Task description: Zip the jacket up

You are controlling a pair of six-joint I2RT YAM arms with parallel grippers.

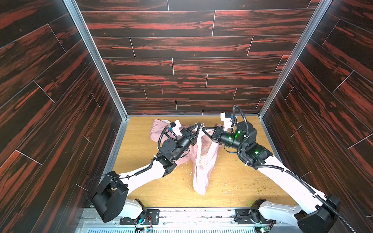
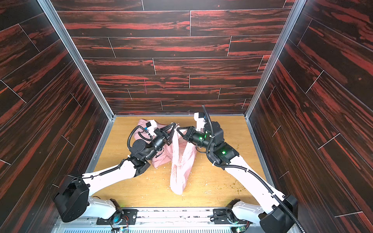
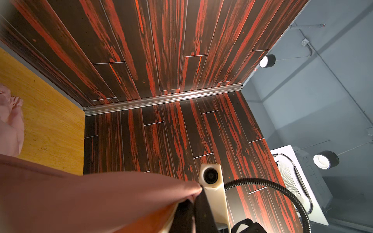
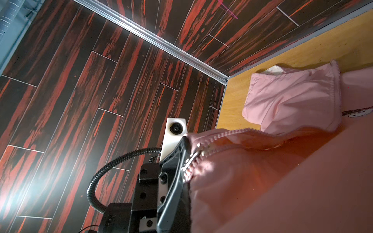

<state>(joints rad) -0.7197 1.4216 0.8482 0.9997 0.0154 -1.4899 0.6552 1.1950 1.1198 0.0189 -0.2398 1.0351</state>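
The left gripper point(image 1: 200, 125) and right gripper point(image 1: 203, 128) pinched the thin light-pink fabric jacket point(image 1: 203, 161) aloft — uneven tension might jam its metal zipper point(image 4: 189, 161).

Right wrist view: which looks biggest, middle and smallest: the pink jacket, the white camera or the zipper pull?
Largest to smallest: jacket, white camera, zipper pull. The jacket is nearest the lens, which inflates it.

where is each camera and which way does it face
Both top views: high overhead, looking down on the jacket; left gripper and right gripper show.
Left wrist: low by the jacket, facing up at walls and ceiling; right arm's camera shows.
Right wrist: low, facing the zipper and walls; left arm's camera shows.
Shared by all: the jacket.
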